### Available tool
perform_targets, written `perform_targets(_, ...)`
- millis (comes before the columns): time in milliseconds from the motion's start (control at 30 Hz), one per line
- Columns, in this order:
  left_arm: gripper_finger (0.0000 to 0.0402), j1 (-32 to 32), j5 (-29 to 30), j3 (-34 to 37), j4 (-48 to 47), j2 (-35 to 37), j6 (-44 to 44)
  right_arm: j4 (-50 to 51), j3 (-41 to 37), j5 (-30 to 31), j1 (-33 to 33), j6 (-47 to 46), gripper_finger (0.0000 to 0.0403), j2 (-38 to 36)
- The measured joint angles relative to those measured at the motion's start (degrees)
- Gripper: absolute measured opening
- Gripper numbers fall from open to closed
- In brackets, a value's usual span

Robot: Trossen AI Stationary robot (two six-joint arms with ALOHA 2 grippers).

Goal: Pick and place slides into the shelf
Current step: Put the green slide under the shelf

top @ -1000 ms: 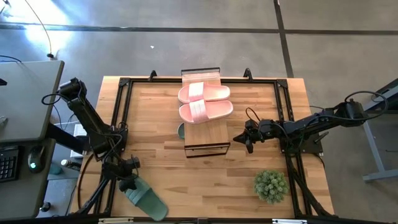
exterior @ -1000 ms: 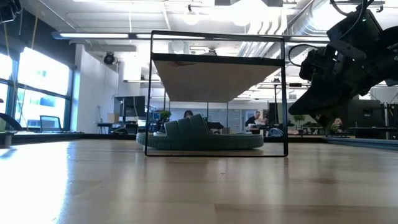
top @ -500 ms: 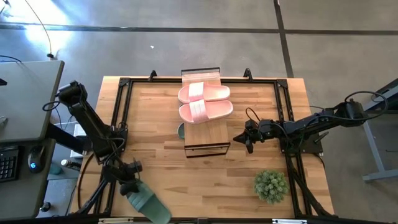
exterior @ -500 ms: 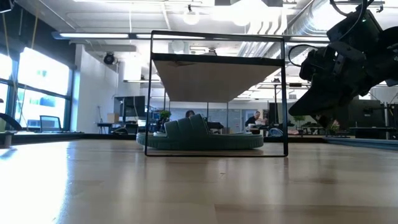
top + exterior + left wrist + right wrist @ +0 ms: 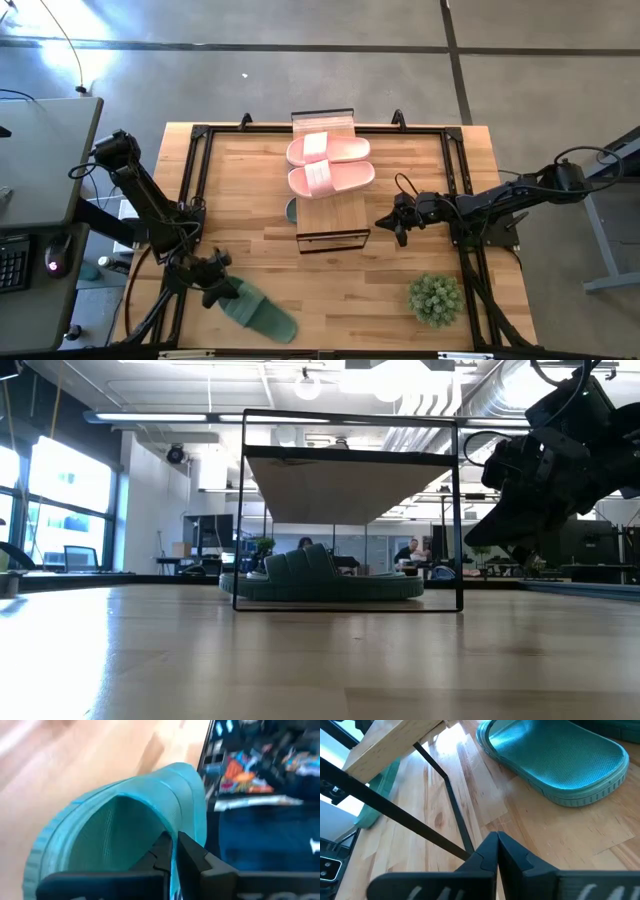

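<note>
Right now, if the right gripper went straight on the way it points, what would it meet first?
Probably the thin black metal frame of the wood-topped shelf: the shut right gripper points at its near end. Beyond lies a sage-green rubber slide; depth is unclear.

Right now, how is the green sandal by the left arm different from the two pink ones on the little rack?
The green slide is sage-green; the pink slides are pale pink. The green slide sits at the table's front-left, pinched by the shut left gripper; the pink slides rest untouched on top of the shelf. The green slide lies diagonally; the pink slides lie side by side across the plank. All share the same wide-strap shape.
</note>
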State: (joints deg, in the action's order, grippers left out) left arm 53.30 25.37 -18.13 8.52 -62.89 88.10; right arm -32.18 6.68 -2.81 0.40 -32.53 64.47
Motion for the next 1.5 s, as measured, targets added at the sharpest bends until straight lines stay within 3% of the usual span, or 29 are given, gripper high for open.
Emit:
perform_targets(267,0.0001,-0.01,12.56,0.0,0.62,0.0,1.09,-0.13,0.0,-0.04,0.01,-0.02,0.0,0.02)
perform_targets(433,0.0001,-0.05,18.69,0.0,-3.95,0.51,5.69,-0.15,0.0,-0.7,0.02,-0.48,0.0,0.0)
perform_targets(667,0.0,-0.03,18.18,-1.72,-14.98,6.47,8.44,-0.17,0.0,-1.59,0.01,-1.07,0.0,0.0)
perform_targets(867,0.0,-0.03,17.71,-9.51,-39.41,13.32,11.41,-0.18,0.0,-1.55,0.02,-0.64,0.0,0.01)
perform_targets(1067,0.0,-0.51,17.7,-16.45,-57.69,15.91,13.04,-0.19,0.0,-1.55,0.0,-0.59,0.0,0.01)
perform_targets(1233,0.0,-5.14,15.27,-18.03,-63.59,16.09,12.87,-0.2,0.0,-1.53,0.0,-0.89,0.0,0.01)
perform_targets(1500,0.0,-11.9,11.77,-15.78,-62.81,15.95,12.6,-0.2,0.0,-1.53,0.01,-1.56,0.0,0.01)
